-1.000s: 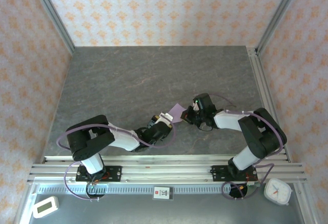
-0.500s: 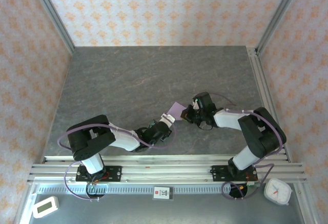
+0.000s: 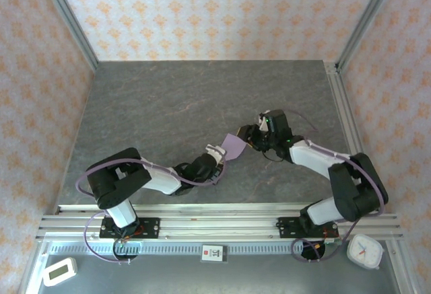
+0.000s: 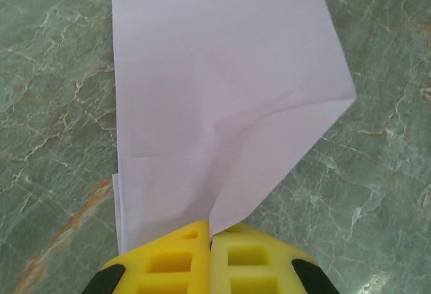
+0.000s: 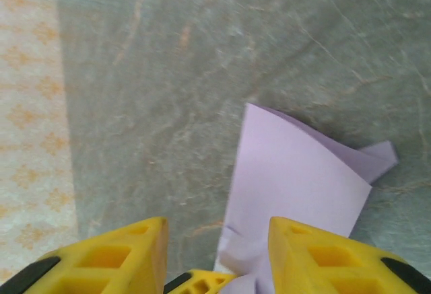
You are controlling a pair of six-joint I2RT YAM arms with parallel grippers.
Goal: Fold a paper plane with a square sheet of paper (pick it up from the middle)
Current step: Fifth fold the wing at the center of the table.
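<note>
The square sheet of paper (image 3: 234, 146) is pale lilac and folded over, with a slanted flap and a soft crease (image 4: 215, 92). It is held just above the grey table near the middle. My left gripper (image 3: 217, 153) is shut on its near corner, the two yellow pads (image 4: 182, 260) pressed together with the paper between them (image 4: 211, 230). My right gripper (image 3: 251, 133) stands open just beyond the paper's far right end. In the right wrist view its fingertips (image 5: 215, 230) are spread with a gap between them, and the paper (image 5: 289, 173) lies ahead of the right finger.
A metal rail (image 3: 215, 220) runs along the near table edge by the arm bases. A white timer (image 3: 59, 271) sits at the bottom left and a white clock (image 3: 364, 251) at the bottom right. Patterned walls and an aluminium frame (image 3: 340, 105) close in the grey table.
My left gripper has shut on the paper's near corner. My right gripper has opened, let go of the paper and drawn up and toward the far table edge.
</note>
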